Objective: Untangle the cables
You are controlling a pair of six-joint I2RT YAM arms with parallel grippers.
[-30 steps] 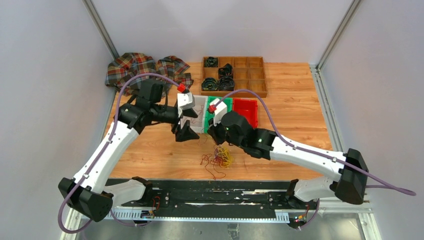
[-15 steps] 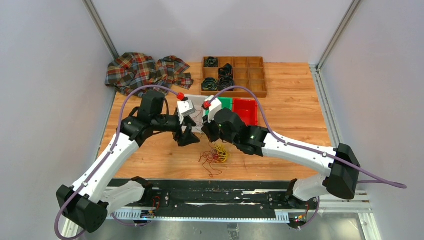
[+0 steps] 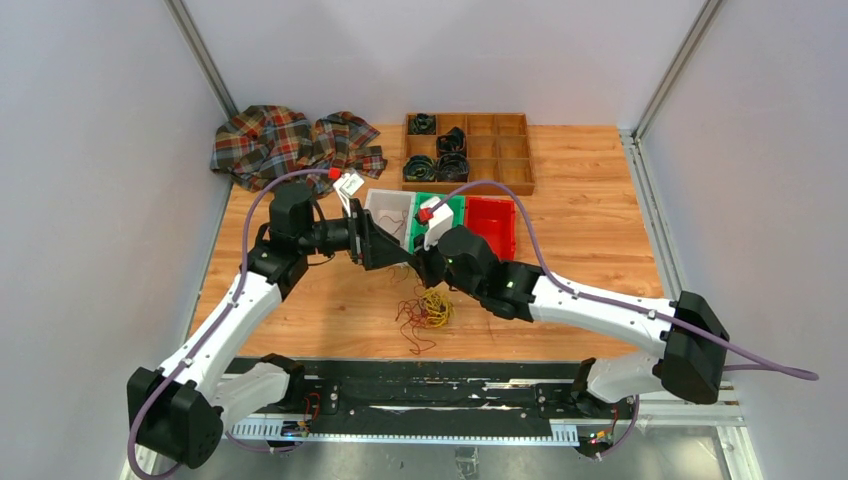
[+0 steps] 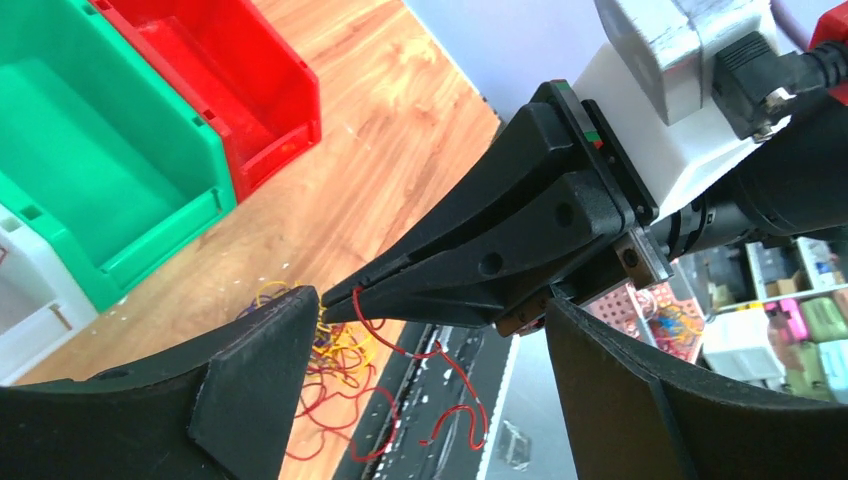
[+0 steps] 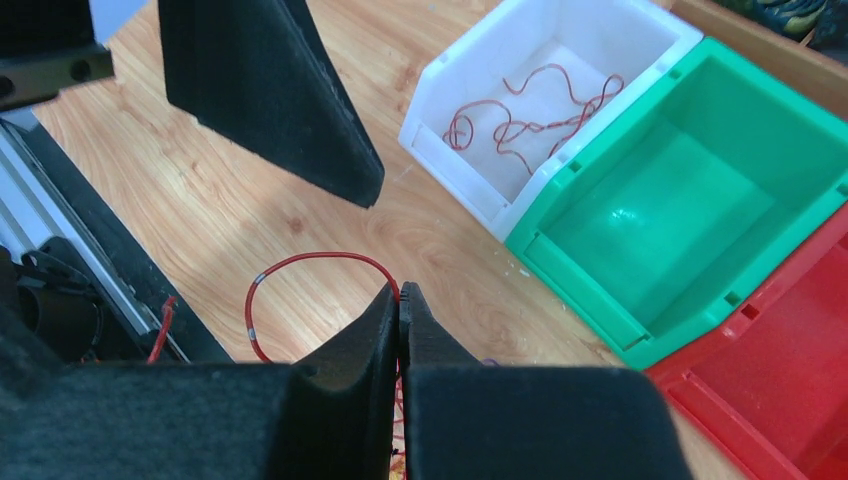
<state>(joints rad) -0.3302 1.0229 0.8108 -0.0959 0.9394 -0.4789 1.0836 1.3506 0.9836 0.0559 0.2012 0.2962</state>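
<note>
The cables (image 3: 427,310) lie in a red, yellow and dark tangle on the wooden table near its front edge. My right gripper (image 5: 400,293) is shut on a single red cable (image 5: 300,262), which loops out to the left of its tips. In the left wrist view that red cable (image 4: 440,350) hangs from the right gripper's tip (image 4: 335,308) and curls down freely. My left gripper (image 4: 430,302) stands open, its two fingers on either side of the right gripper's tip, touching neither it nor the cable. From above, the left gripper (image 3: 385,250) faces the right gripper (image 3: 424,272).
A white bin (image 5: 455,95) holds several red cables (image 5: 535,110); a green bin (image 5: 640,255) and a red bin (image 5: 790,390) beside it hold nothing. At the back, a wooden divided tray (image 3: 505,150) holds black coils, with a plaid cloth (image 3: 285,140) at back left.
The left gripper has swung round and now points right, at the right gripper's tip. The right gripper stays shut on the red cable and has barely moved.
</note>
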